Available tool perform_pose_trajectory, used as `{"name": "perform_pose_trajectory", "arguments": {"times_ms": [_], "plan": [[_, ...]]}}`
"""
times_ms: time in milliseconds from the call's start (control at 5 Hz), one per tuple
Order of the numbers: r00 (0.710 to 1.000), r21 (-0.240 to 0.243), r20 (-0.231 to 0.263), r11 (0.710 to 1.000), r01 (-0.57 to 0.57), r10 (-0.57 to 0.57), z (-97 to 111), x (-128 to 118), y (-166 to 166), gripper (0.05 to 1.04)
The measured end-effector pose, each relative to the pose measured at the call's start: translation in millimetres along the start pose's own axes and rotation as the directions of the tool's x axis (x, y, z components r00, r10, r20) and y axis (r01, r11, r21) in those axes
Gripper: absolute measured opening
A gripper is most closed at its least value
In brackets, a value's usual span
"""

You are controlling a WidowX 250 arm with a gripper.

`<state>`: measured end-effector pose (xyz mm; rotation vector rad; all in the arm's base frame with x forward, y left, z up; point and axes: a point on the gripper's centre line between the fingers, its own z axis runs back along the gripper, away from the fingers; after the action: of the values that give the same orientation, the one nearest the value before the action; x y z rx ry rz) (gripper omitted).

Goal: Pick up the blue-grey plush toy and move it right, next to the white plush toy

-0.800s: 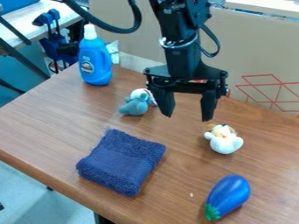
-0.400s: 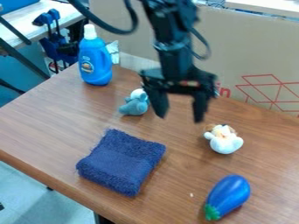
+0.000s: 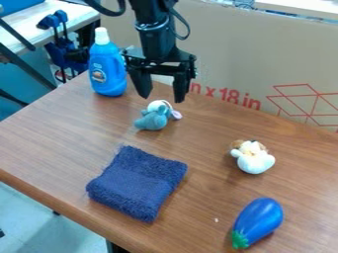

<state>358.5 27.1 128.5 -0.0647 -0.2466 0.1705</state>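
Above the back of the table, the gripper (image 3: 161, 98) hangs with its two fingers apart and nothing between them. Just below its fingertips lies a small grey-blue plush toy (image 3: 153, 117) with a white head and a pink ear. A folded dark blue towel (image 3: 137, 183) rests at the table's centre left. To the right sits a white plush toy (image 3: 253, 159) with brown on its top. Near the lower right is a blue toy eggplant (image 3: 259, 222) with a green stem end.
A blue bottle with a white cap (image 3: 107, 66) stands at the back left, beside the gripper. A cardboard panel (image 3: 264, 59) rises along the rear of the wooden table (image 3: 53, 143). Blue clamps (image 3: 58, 47) are beyond the table's left side.
The gripper has moved left and back, from between the two plush toys to above the grey-blue one. The objects on the table have kept their places.
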Motion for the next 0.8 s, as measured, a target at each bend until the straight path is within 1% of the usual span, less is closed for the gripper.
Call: {"name": "perform_pose_trajectory", "arguments": {"times_ms": [200, 400, 600, 800], "plan": [[0.998, 0.050, -0.069, 0.999, 0.006, -0.002, -29.6, 11.8, 15.4, 1.003], [0.996, 0.045, -0.084, 0.999, -0.001, 0.005, -49.2, 20.3, 23.7, 1.003], [0.993, 0.047, -0.115, 0.998, -0.028, 0.034, -65.9, 27.0, 34.0, 1.003], [0.987, 0.054, -0.144, 0.996, -0.064, 0.071, -72.7, 31.5, 41.9, 1.002]]}}
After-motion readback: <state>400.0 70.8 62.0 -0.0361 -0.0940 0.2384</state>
